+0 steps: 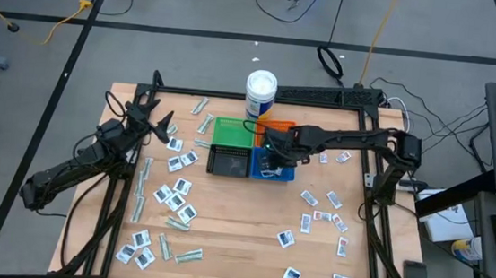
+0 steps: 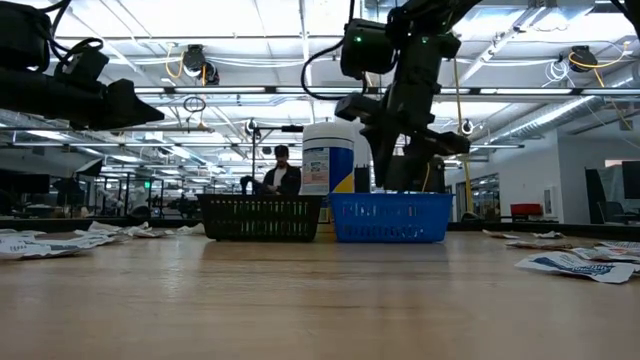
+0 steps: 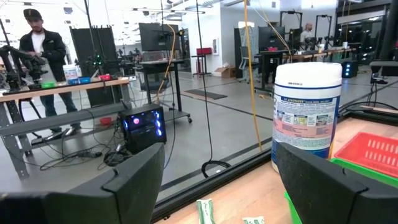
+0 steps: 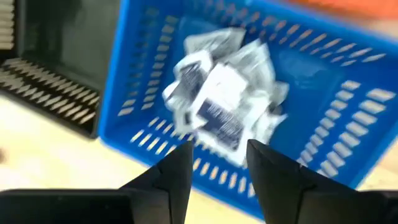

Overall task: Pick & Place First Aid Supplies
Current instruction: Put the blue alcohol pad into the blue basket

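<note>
Dark fingers point(image 4: 180, 171) of right hand point(image 4: 219, 163), parted, empty, above blue bin point(image 4: 323, 149). Bin holds a heap of sachets point(image 4: 224, 112): part done. Many sachets point(image 1: 176, 191) and green strips point(image 1: 188, 256) left across desk point(image 1: 239, 237). Left hand point(image 1: 161, 128) waits, apart, near the desk's left edge. Contents of black bin point(image 1: 228, 162) unclear.

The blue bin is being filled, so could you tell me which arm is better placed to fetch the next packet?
Probably right: its open pincer points down over the blue bin, with loose packets nearby, while the left pincer waits high and level.
</note>
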Controlling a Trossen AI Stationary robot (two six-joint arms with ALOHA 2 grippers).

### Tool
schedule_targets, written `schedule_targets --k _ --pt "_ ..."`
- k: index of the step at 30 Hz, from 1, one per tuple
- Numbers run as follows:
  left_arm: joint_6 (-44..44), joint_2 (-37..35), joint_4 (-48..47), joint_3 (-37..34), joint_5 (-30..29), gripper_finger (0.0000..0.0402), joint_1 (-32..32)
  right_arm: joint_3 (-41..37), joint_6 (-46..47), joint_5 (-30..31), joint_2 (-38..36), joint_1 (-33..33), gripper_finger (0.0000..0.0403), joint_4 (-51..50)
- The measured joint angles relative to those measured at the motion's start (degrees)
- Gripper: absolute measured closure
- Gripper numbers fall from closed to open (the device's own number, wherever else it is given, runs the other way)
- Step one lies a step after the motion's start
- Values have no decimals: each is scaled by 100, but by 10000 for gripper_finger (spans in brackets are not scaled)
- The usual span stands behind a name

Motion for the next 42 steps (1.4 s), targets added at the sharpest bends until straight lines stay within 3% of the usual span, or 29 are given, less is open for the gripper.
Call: schedule_targets --k 8,15,21,31,42 --pt "0 -2 0 -1 0 94 -1 -8 -10 61 -45 262 254 176" --pt "0 0 0 1 -1 94 0 -8 -24 240 -244 1042 256 277" --pt "0 -2 0 -1 1 94 -2 -7 511 663 -263 1882 266 198" --pt "0 -1 0 1 -1 94 -1 -7 1275 683 -263 3075 268 33" --pt "0 -1 0 1 0 94 0 -7 1611 935 -222 3973 268 -218"
